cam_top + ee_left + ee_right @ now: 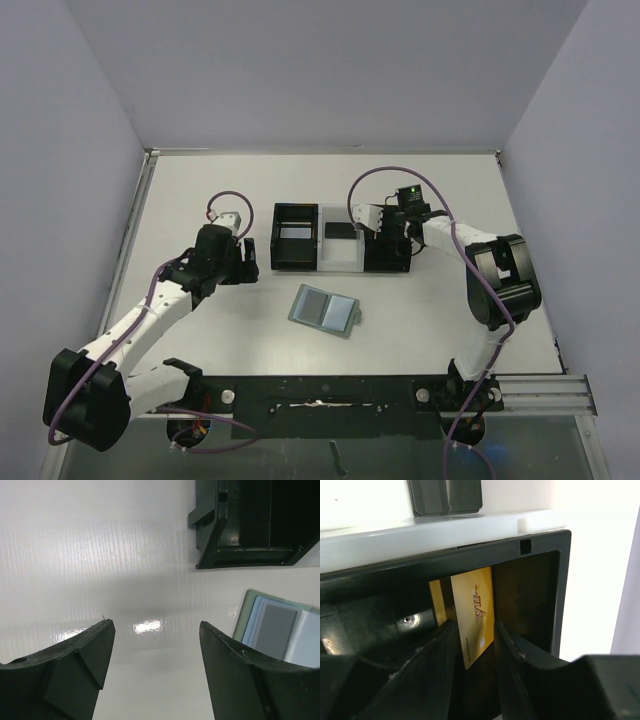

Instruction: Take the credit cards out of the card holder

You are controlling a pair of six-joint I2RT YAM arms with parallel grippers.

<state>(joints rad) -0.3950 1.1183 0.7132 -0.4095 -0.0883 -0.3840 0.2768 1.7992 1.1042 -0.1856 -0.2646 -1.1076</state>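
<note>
The card holder (pixel 325 309) lies open and flat on the table, in front of the boxes. Its left pocket holds a grey card (pixel 275 631); the other pocket looks pale. My left gripper (pixel 250 262) hovers open just left of the holder (pixel 250 611), with bare table between its fingers (pixel 100 645). My right gripper (pixel 385 222) reaches into the right black box (pixel 390 255). A gold card (pixel 475 615) stands on edge inside that box, between the parted jaws of the right gripper (pixel 475 625), with a gap on its right side. A dark card (pixel 445 497) lies in the white tray (pixel 343 258).
Three containers stand in a row behind the holder: a black box (pixel 295 237), the white tray and the right black box. The left black box (pixel 245 525) shows ahead of the left gripper. Walls close in the table at the left, back and right.
</note>
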